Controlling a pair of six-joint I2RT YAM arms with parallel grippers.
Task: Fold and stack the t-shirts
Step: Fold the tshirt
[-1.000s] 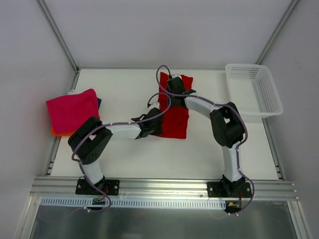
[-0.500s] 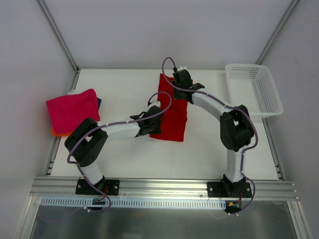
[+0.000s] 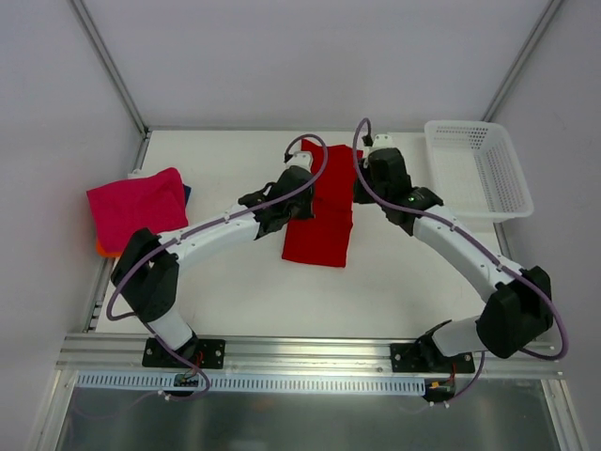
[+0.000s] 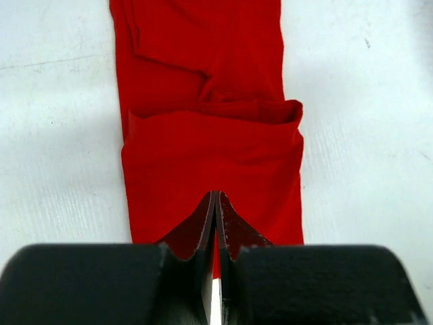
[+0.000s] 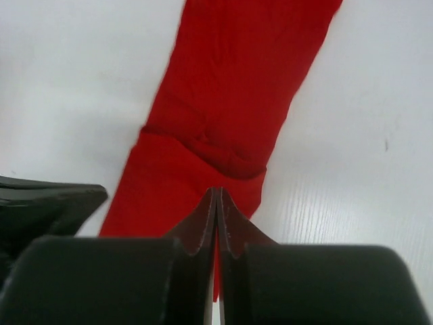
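**Both arms have swung outward since a second ago; red shirt held by neither gripper**

Left arm now stretched out further, right elbow thrown wide to the right.

Far left of the table [image 3: 235,282]: folded stack, magenta-pink t-shirt [image 3: 136,205] on top. Orange t-shirt [image 3: 108,249] peeks out below; sliver of blue t-shirt [image 3: 186,194] behind.

Left gripper [image 3: 293,202]: jaws shut and empty, above the red t-shirt [image 3: 319,235].

Red t-shirt lies mid-table as a long narrow strip, one crosswise fold showing.

Right gripper [image 3: 360,188]: shut and empty, raised by the strip's right edge.

White mesh basket [image 3: 512,178] at far right, well apart.

Handling, my judgement: light, limp cloth that sags and creases; best held at edges or corners, both sides together.

Count: four shirts, one basket, two grippers.
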